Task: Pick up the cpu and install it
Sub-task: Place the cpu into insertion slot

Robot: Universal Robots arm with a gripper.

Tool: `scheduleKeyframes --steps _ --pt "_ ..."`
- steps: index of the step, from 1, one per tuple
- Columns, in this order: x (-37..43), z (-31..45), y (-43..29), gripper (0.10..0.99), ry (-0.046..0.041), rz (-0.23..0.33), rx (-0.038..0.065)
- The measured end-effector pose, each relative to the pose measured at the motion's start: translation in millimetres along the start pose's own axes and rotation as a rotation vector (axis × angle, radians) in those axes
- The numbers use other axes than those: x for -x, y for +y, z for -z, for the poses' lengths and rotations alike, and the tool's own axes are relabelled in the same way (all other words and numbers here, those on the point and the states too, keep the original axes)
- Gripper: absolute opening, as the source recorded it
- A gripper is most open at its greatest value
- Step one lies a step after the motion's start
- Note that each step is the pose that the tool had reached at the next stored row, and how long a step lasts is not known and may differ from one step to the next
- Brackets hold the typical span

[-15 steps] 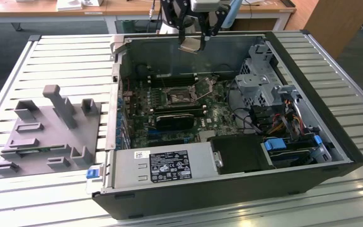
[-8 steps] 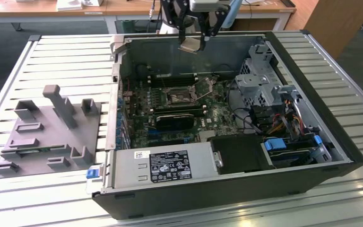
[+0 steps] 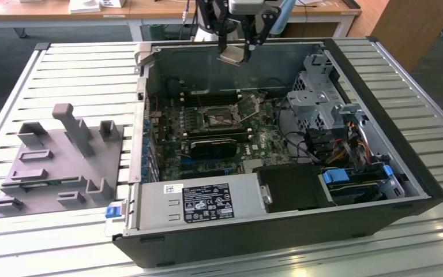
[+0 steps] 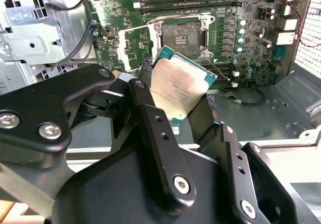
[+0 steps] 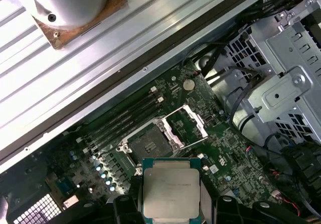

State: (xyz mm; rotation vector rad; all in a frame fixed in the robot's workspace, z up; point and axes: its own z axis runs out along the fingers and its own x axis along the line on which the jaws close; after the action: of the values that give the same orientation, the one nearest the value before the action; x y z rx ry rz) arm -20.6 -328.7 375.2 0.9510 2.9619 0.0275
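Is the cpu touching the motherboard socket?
Apart. The exterior view shows the cpu held in the gripper, clearly raised above the socket with open space between.

Silvery-grey cpu with teal rim, black hand, green motherboard, grey fixture blocks, ribbed silver table

A big open computer case lies on a metal table made of long slats. Inside it is a green motherboard with a black card on it. A silver power box sits at the near wall. A metal drive cage stands toward the exterior view's right. 1 grey plastic fixture rests on the table just beside the case, at the exterior view's left.
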Motion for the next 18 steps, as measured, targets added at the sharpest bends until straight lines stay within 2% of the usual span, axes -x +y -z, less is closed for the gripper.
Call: scheduleKeyframes --steps 18 --pt "0.0 -0.1 0.0 0.541 -0.0016 -0.062 -0.002"
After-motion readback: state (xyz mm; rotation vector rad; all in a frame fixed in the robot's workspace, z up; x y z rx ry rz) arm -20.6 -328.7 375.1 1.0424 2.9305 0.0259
